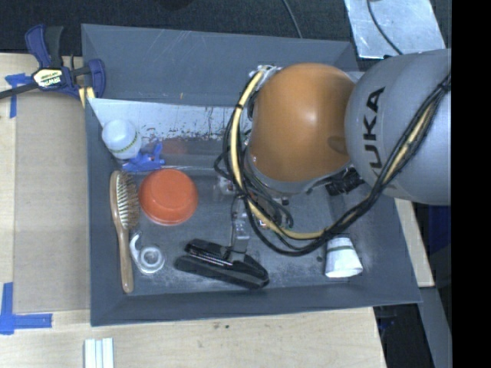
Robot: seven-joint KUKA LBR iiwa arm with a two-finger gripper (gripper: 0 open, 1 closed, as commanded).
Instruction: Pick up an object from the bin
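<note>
Tool (240,234) hangs low in the bin (230,60), at the upper edge of the long black thing (222,267) lying along the near wall, right of the orange bowl (169,196). Clenched or released? Can't tell.

The arm's orange cover (303,121) is blocking the middle of the bin (103,282), and the grey arm (399,129) is running out of sight rightward.
</note>
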